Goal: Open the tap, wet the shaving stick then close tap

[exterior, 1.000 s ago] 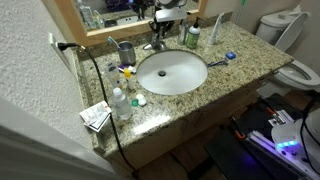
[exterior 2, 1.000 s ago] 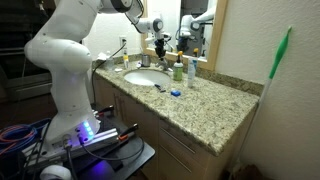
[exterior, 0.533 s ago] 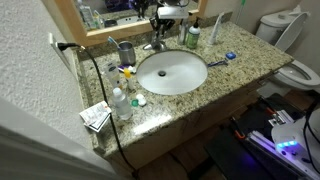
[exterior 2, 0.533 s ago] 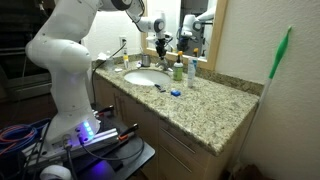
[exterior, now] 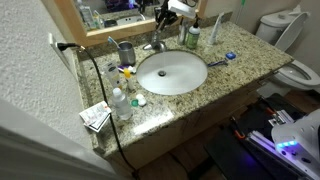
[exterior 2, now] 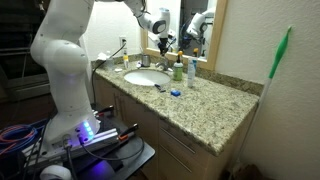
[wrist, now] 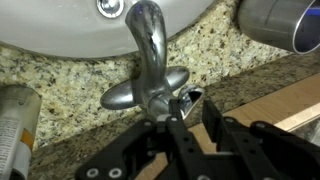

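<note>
The gripper (wrist: 193,108) is hanging just over the back of the tap (wrist: 150,55). In the wrist view its fingers (wrist: 178,125) are standing a narrow gap apart, and the end of the tap's lever is showing between them. The tips are sitting right by the tap's base, which is spreading out to either side. Whether they are touching the metal I cannot tell. The spout is curving away from the gripper, out over the basin (wrist: 60,25). A cup (wrist: 282,22) is standing off to one side ahead of the fingers, and a can (wrist: 15,115) is lying off to the other side.

In an exterior view the razor (exterior: 222,60) is lying flat on the counter (exterior: 240,45), well apart from the gripper and lower than it, past the basin's rim. A bottle (exterior: 193,36) is standing between gripper and razor, near the gripper.
</note>
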Action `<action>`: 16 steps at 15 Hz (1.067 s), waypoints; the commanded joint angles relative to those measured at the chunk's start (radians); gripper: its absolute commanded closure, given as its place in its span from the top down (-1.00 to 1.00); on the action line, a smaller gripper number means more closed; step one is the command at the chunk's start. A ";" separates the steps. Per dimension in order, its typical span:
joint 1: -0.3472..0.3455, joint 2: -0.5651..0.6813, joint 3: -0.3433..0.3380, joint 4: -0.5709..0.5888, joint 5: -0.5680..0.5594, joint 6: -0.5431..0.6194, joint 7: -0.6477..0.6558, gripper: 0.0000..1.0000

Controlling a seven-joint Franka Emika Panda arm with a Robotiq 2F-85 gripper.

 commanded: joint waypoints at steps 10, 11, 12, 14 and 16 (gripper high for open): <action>0.062 -0.481 -0.067 -0.184 -0.402 -0.455 0.419 0.86; 0.055 -0.512 -0.056 -0.193 -0.426 -0.534 0.437 0.99; 0.048 -0.547 -0.047 -0.210 -0.436 -0.620 0.438 1.00; 0.034 -0.617 -0.038 -0.249 -0.403 -0.782 0.379 1.00; 0.023 -0.668 -0.040 -0.271 -0.377 -0.927 0.303 1.00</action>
